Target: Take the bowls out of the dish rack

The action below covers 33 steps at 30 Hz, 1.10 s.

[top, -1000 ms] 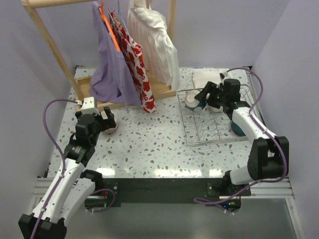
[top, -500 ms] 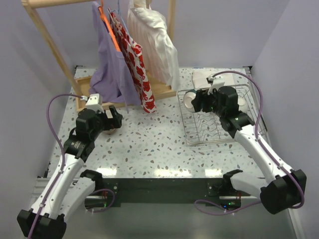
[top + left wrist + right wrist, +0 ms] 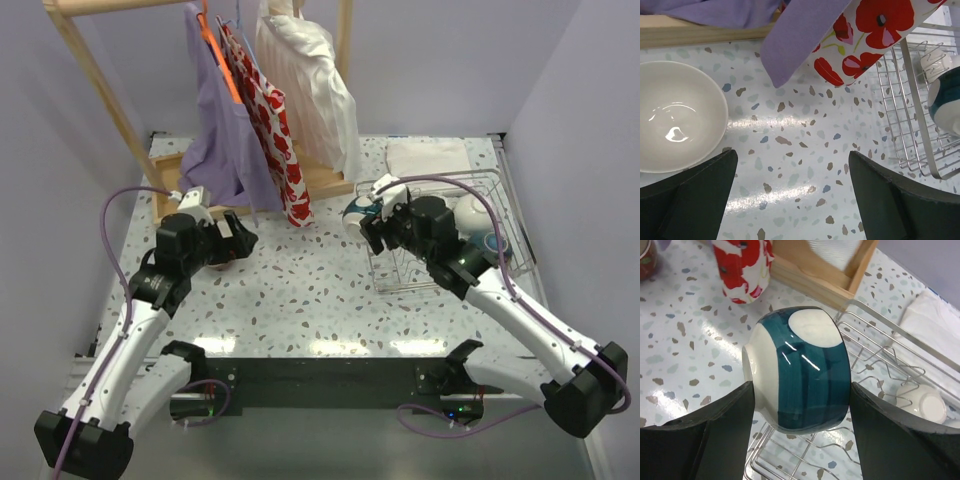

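Transfer of one teal bowl [image 3: 356, 210] from the dish rack [image 3: 398, 284] to the tabletop [image 3: 300, 290] is judged to be the step in hand.

Top external view: the right claw [image 3: 372, 222] carries this bowl over the rack's 9 o'clock rim, still above the wires. A white bowl [image 3: 468, 208] and a second teal bowl [image 3: 491, 243] sit in the rack. The left claw [image 3: 232, 243] hovers at the 9 o'clock side of the tabletop, near a hanging poppy-print cloth [image 3: 280, 140].

Left wrist view: the left claw is spread wide and holds nothing. A cream bowl [image 3: 675, 117] stands upright on the tabletop at 9 o'clock, just beside one finger.

Right wrist view: both fingers [image 3: 725, 435] clamp the teal bowl on its side, foot toward 9 o'clock, teal side turned up toward the camera. Rack wires lie beneath it from 3 to 6 o'clock.

Procedure:
1. Move the bowl toward 9 o'clock until no wire lies beneath it.
2. Stay clear of the cloth hem at 12 o'clock.
3. Roll the wrist until the foot faces down.
4. Lower onto bare tabletop, apart from the cream bowl.
5. Release only once the foot rests flat, since glazed ceramic probably slips easily.
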Available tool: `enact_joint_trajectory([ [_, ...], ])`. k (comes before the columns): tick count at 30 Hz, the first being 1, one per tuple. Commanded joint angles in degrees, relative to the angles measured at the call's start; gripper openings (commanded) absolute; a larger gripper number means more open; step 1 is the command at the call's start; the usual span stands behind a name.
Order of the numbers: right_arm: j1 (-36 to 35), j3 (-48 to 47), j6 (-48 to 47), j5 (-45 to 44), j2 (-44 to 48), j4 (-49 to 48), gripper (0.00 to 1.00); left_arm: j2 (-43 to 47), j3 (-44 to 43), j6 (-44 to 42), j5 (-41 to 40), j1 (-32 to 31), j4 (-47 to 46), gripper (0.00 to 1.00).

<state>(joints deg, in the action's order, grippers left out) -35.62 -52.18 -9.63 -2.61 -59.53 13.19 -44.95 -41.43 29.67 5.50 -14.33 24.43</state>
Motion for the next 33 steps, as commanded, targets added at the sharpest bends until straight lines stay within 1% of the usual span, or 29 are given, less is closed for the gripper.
enact_joint_trajectory([
  [1, -5.4, -0.3, -7.4, -3.0, 1.4, -5.9, 0.00, -1.2, -3.0, 3.7, 3.2, -0.3, 1.1, 0.98],
  [5, -10.6, 0.1, -11.6, -6.3, 0.4, -7.3, 0.00, -1.9, -2.9, 5.5, 4.6, -0.3, 1.2, 0.98],
  [9, -15.7, 2.1, -14.6, -9.2, -1.0, -11.5, 0.00, -3.5, -3.6, 7.7, 5.6, -0.3, 2.7, 0.98],
  [10, -18.1, 2.5, -15.5, -9.6, -2.1, -12.1, 0.00, -4.0, -3.7, 8.6, 6.0, -0.3, 2.8, 0.98],
  [11, -19.4, 3.0, -17.9, -10.4, -2.6, -12.7, 0.00, -4.3, -3.9, 8.9, 6.2, -0.3, 3.0, 0.98],
  [12, -20.8, 3.9, -19.1, -13.0, -3.2, -14.9, 0.00, -4.5, -4.3, 9.3, 6.3, -0.3, 3.4, 0.98],
  [13, -23.9, 4.3, -20.1, -14.8, -4.4, -16.0, 0.00, -5.1, -4.4, 10.1, 6.5, -0.3, 3.7, 0.98],
  [15, -26.5, 5.4, -22.8, -18.5, -6.1, -18.9, 0.00, -5.6, -5.4, 10.6, 7.1, -0.3, 4.6, 0.98],
  [16, -29.0, 5.9, -23.7, -19.9, -7.9, -20.2, 0.00, -6.4, -5.7, 10.9, 7.9, -0.3, 4.8, 0.98],
  [19, -33.8, 7.9, -27.5, -24.4, -10.2, -26.2, 0.00, -7.9, -6.7, 12.2, 9.6, -0.3, 5.7, 0.98],
  [20, -34.8, 8.3, -29.1, -25.4, -11.5, -29.3, 0.00, -8.3, -6.9, 12.3, 10.0, -0.3, 6.2, 0.98],
  [26, -40.8, 10.8, -36.1, -30.4, -16.7, -38.9, 0.00, -12.5, -8.3, 13.0, 15.2, -0.3, 8.4, 0.99],
  [30, -43.7, 11.5, -40.7, -32.1, -19.4, -43.2, 0.00, -15.9, -9.5, 12.9, 18.3, -0.5, 9.8, 0.99],
  [33, -45.6, 12.1, -44.9, -33.7, -21.6, -46.8, 0.00, -17.3, -10.2, 12.8, 19.1, -1.1, 10.6, 0.98],
])
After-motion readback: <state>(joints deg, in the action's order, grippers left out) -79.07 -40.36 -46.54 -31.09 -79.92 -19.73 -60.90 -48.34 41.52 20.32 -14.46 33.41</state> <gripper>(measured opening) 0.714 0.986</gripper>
